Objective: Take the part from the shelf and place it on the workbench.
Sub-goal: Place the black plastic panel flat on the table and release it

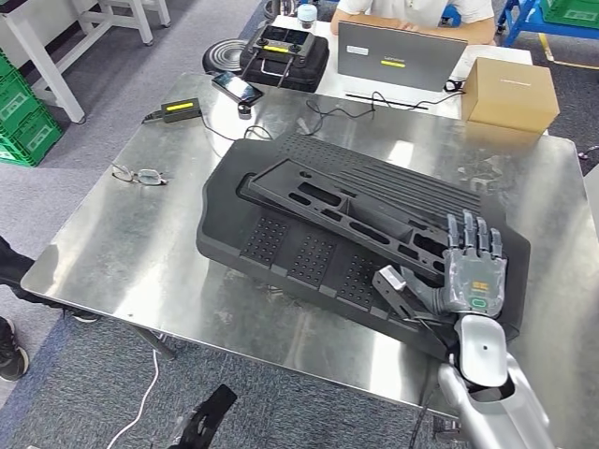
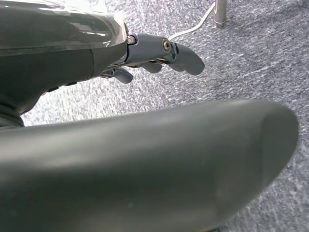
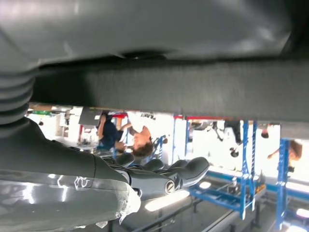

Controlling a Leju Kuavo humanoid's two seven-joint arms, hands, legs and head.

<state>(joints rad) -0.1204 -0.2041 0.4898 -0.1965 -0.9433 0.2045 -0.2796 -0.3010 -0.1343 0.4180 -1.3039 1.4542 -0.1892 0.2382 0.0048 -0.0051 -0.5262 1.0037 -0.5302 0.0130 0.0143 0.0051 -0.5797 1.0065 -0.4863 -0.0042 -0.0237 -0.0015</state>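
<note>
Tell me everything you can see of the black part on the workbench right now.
The black part is a large, flat moulded panel, plastic by its look, with ribbed strips, elongated slots and dotted grid patches. A narrower slotted piece lies diagonally on its top. It lies on the steel workbench, its near right edge short of the table's edge. The right hand rests on its right end, fingers extended over the top.

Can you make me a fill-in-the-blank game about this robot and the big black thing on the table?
1. The big black plastic part lies on the shiny ____ workbench.
2. The robot's ____ hand rests on the part's near end.
3. A pair of ____ lies on the workbench, apart from the part.
4. The cardboard box at the far corner is ____ in colour.

Missing words: metal; right; glasses; brown
</note>
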